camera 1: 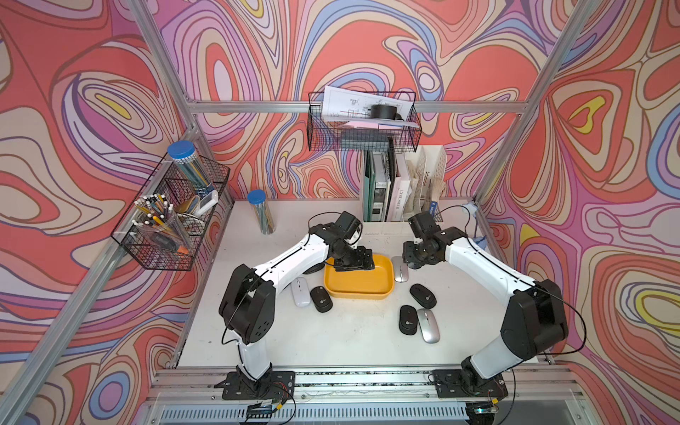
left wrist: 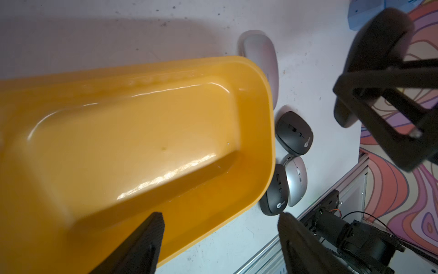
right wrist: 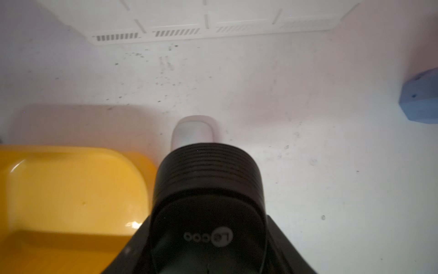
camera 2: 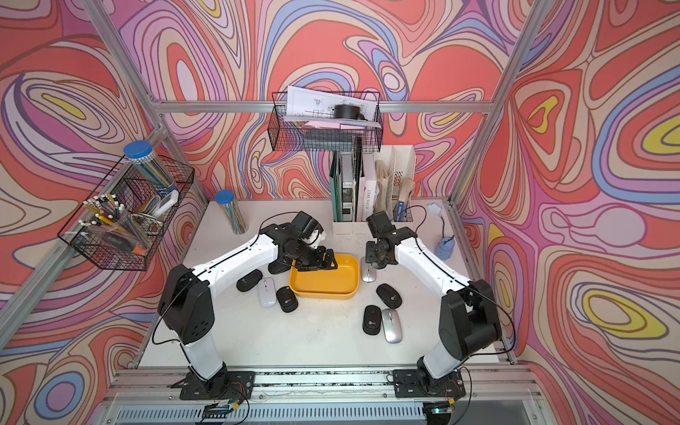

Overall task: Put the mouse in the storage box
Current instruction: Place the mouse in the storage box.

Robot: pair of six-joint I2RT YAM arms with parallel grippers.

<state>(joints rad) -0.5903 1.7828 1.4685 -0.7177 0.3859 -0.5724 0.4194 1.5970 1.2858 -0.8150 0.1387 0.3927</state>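
Two arms reach in over the white surface [camera 1: 331,342], with the storage box [camera 1: 358,293] between them. The box is a yellow-orange tub, sitting flat, and nothing lies inside it in any view.

Right gripper [camera 1: 415,259]: jaws closed on the held black mouse [right wrist: 208,201]. The right wrist view settles this. There the mouse fills the centre, logo toward the camera, with a jaw on either flank. Both top views show only the gripper's dark bulk, and the mouse itself cannot be made out. It hangs outside the box, just past the right short wall, above a silver mouse [right wrist: 194,130] lying just beside that wall.

Left gripper [left wrist: 220,214]: jaws apart, nothing between them, over the box's far edge. The left wrist view shows both fingertips with nothing held between them.

Loose mice, right of the box: a lone black mouse [camera 1: 422,295]. Nearer the front, a paired black mouse [camera 1: 407,319] and a paired silver mouse [camera 1: 428,325] lie touching side by side. The left wrist view shows all three past the box's end wall.

Left of the box: a white mouse [camera 1: 300,291] with a small black mouse [camera 1: 321,299] just beside it. In a top view a further black mouse [camera 2: 249,280] lies left of the white one. In a top view the left forearm [camera 1: 290,257] covers that spot.

The right wrist view shows the white file organizer [right wrist: 213,28] at its base, and a blue object [right wrist: 419,99] off to one side.
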